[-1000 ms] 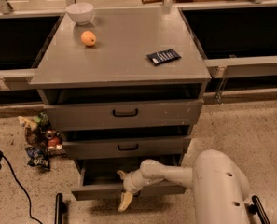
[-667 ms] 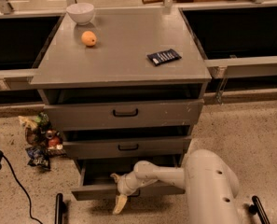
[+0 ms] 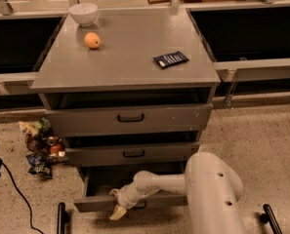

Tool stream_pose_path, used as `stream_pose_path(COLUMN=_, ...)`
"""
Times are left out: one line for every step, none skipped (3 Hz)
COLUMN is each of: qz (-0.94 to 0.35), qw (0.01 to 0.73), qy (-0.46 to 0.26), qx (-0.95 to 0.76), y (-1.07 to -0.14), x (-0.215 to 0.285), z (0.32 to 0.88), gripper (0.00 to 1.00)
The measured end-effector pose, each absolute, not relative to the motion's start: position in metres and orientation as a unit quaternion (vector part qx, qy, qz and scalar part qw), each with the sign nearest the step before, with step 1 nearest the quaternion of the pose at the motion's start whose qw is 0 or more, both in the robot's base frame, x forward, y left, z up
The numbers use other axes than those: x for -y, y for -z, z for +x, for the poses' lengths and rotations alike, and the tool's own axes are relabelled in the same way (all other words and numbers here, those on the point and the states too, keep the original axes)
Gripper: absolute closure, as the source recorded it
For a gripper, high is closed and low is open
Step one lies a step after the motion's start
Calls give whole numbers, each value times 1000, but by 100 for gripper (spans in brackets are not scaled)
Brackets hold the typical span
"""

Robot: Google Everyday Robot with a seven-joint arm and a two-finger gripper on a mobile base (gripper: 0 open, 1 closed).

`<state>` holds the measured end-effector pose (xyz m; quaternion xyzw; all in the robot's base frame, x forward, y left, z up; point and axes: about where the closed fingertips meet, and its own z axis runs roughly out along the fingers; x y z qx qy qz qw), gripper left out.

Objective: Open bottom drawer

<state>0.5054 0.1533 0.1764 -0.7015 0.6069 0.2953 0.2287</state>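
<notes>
The bottom drawer (image 3: 93, 203) is the lowest of three grey drawers in the cabinet. It stands pulled out part way, and its dark inside shows behind the narrow front. My gripper (image 3: 116, 203) is at the drawer's front, left of centre. One tan finger (image 3: 114, 193) sits at the top edge of the front and the other hangs below it, with the two spread apart and nothing held. My white arm (image 3: 159, 183) reaches in from the lower right. The drawer's black handle is partly hidden behind my wrist.
The middle drawer (image 3: 133, 154) and top drawer (image 3: 130, 117) are slightly ajar. On the cabinet top (image 3: 130, 67) are a white bowl (image 3: 83, 13), an orange (image 3: 92, 40) and a dark packet (image 3: 171, 59). Snack bags (image 3: 39, 147) lie on the floor at left.
My gripper and forearm have slid left along the bottom drawer's front. The drawer stays pulled out about the same amount.
</notes>
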Motion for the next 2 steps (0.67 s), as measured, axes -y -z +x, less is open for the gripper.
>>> stream_pose_path(qz=-702, qw=228, qy=-296, qx=-607, y=-178, x=-154, z=503, gripper=66)
stream_pose_path(qz=-698, qw=226, qy=-298, qx=-611, y=-177, x=-151, z=499, gripper=89)
